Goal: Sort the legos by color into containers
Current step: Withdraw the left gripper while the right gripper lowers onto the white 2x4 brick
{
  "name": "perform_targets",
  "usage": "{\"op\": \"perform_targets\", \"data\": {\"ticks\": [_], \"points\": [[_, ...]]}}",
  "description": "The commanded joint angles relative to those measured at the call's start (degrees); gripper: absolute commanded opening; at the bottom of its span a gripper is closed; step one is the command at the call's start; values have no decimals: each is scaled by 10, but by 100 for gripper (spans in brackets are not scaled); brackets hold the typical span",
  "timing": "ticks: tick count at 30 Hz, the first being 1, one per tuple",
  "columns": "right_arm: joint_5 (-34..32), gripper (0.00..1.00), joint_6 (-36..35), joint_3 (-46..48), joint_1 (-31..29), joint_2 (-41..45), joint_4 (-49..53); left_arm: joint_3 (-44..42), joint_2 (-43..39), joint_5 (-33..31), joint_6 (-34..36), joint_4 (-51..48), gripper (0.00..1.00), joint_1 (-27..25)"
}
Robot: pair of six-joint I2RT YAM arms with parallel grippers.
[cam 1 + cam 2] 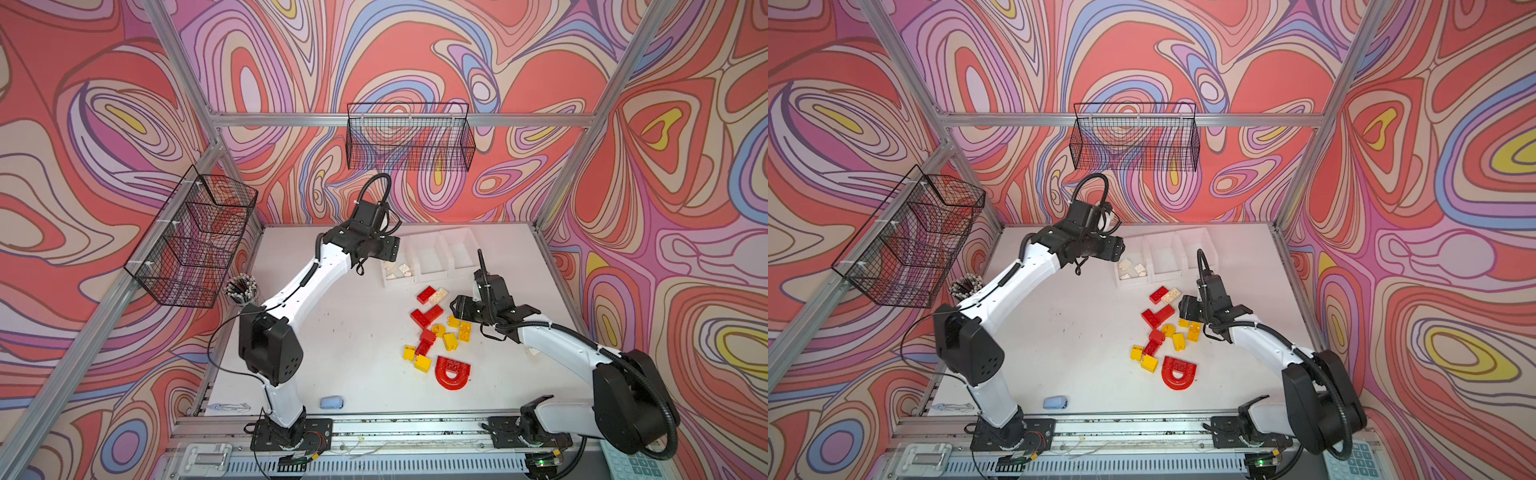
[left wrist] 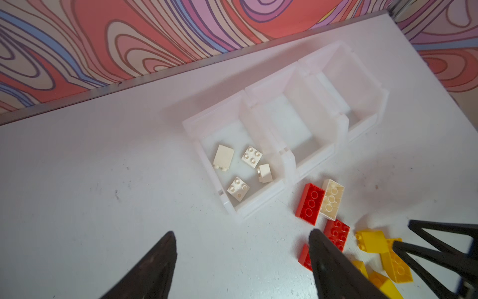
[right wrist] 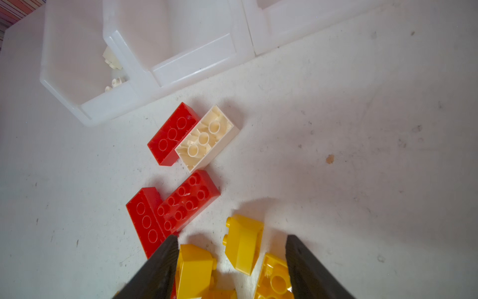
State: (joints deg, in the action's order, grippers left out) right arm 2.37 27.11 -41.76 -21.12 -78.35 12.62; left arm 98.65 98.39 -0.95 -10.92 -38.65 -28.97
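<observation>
Table (image 1: 332, 332): white and scuffed, it carries all the stock. Bins (image 1: 432, 274): three in a row at the far side; the left one holds four cream bricks (image 2: 252, 156), and you find the middle and right ones bare. Left gripper (image 2: 242, 233): up near the left bin, jaws wide, nothing in them. Right gripper (image 3: 232, 236): low over the yellow cluster, jaws apart, with a yellow brick (image 3: 244, 243) lying loose between them, clear of both. Arch (image 1: 453, 365): red, unsorted, nearest you. Red bricks (image 3: 173, 133): loose on the table. One cream brick (image 3: 207, 138): hollow side up, touching a red one. Step in hand, as you may judge: cream mostly binned, yellow not yet begun. Next move: go on to the cream brick beside the red one, leaving that yellow where it lies.
</observation>
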Motion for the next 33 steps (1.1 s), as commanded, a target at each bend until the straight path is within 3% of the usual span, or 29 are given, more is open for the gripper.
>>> {"op": "perform_targets", "data": {"ticks": [1, 9, 15, 23, 33], "points": [[-65, 68, 11, -28, -13, -36, -1, -62, -71, -24, -33, -70, 79, 0], [-86, 71, -12, -87, -30, -101, 7, -229, -265, -24, -34, -90, 79, 0], [-90, 78, -45, -136, -36, -144, 30, -351, -378, -7, -41, -36, 79, 0], [-111, 73, -38, -176, -37, -208, 41, -396, -390, -41, -40, -27, 79, 0], [-118, 79, -27, -196, -47, -248, 32, -404, -401, -43, -42, -33, 79, -1]]}}
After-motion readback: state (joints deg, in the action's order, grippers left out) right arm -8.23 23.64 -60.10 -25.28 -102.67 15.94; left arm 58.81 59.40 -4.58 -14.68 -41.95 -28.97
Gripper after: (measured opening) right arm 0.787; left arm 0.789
